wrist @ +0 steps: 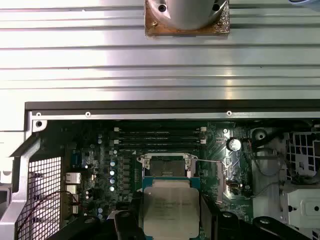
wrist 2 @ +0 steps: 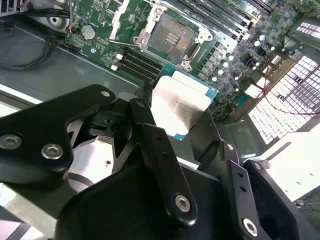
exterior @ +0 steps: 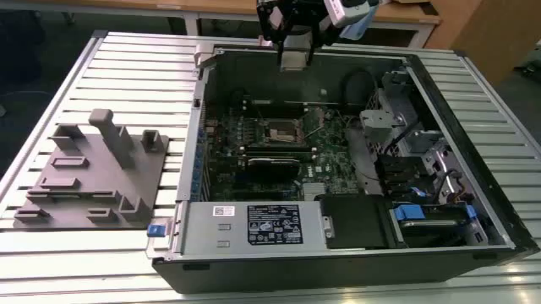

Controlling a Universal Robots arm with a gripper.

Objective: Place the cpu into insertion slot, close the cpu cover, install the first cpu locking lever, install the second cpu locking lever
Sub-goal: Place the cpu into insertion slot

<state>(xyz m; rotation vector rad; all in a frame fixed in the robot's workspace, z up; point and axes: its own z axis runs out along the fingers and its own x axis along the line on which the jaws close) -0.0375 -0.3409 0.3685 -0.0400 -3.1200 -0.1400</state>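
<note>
My gripper hangs high over the far wall of the open computer case, shut on the cpu. In both wrist views the cpu is a flat silver-grey square held by its edges between the black fingers. Well below it, the insertion slot lies uncovered on the green board, its dark centre showing. In the second wrist view the cpu cover stands raised at one side of the slot. A thin wire lever sticks out beside the slot.
A grey fixture block with upright pegs lies on the slatted table at the exterior view's left. Inside the case are a power supply at the front, drive cages at the right, long black memory slots and a black card.
</note>
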